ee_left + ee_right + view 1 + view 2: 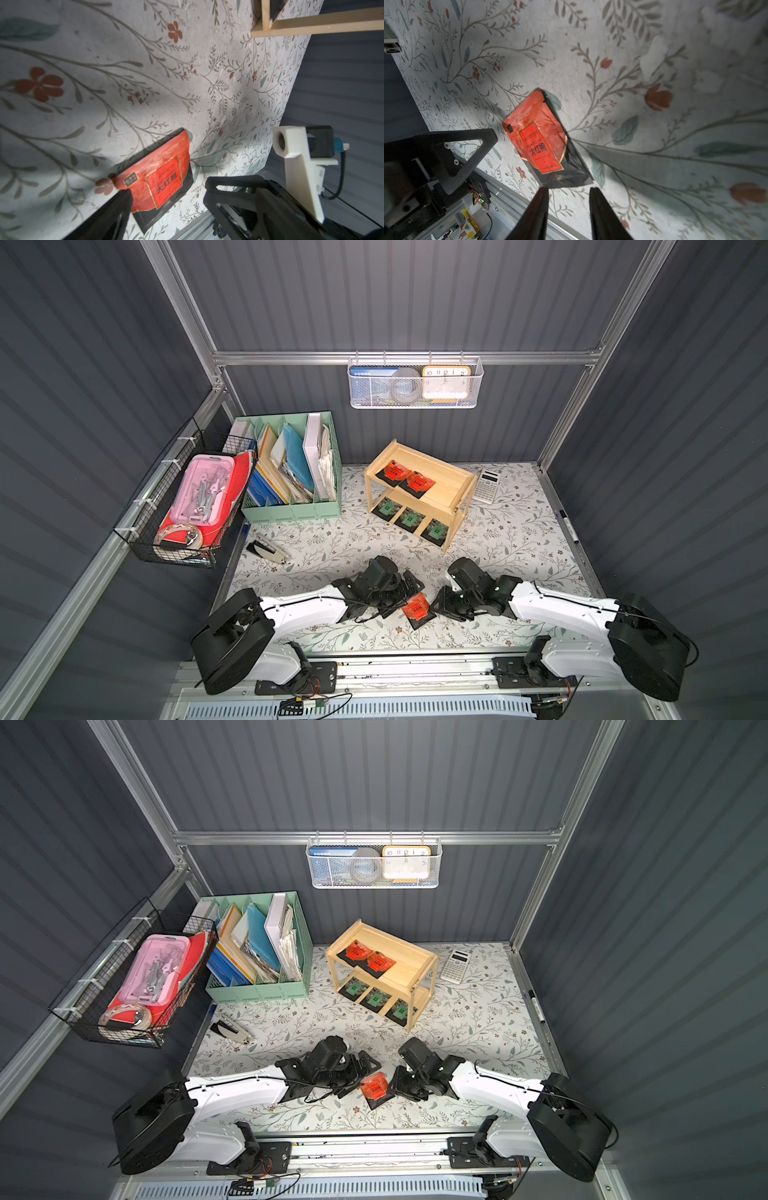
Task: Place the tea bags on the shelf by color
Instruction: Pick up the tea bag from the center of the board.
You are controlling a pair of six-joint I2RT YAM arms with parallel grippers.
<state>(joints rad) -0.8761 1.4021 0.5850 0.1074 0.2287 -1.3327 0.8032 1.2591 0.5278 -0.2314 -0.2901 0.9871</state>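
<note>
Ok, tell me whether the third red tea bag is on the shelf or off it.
Off. The tea bag lies flat on the floral tabletop; the shelf holds only two red ones on top.

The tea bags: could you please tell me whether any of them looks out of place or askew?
One red tea bag lies askew on the tabletop, off the shelf. The other two red bags sit on its top tier, slightly overlapping, and the three green bags line its lower tier.
</note>
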